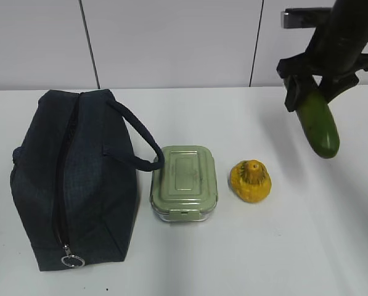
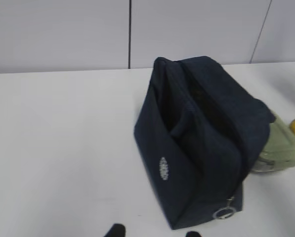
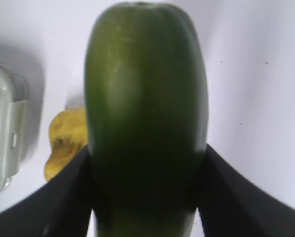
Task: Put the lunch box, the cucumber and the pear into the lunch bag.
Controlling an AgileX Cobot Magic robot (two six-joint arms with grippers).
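Right end effector (image 1: 312, 98) clamps the cucumber (image 1: 319, 126) by its upper end, high right of the lunch bag (image 1: 73, 179); smooth, stiff, likely slippery, so grip mid-body.

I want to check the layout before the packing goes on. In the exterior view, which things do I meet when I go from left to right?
lunch bag → lunch box → pear → cucumber, held above the table by the right hand.
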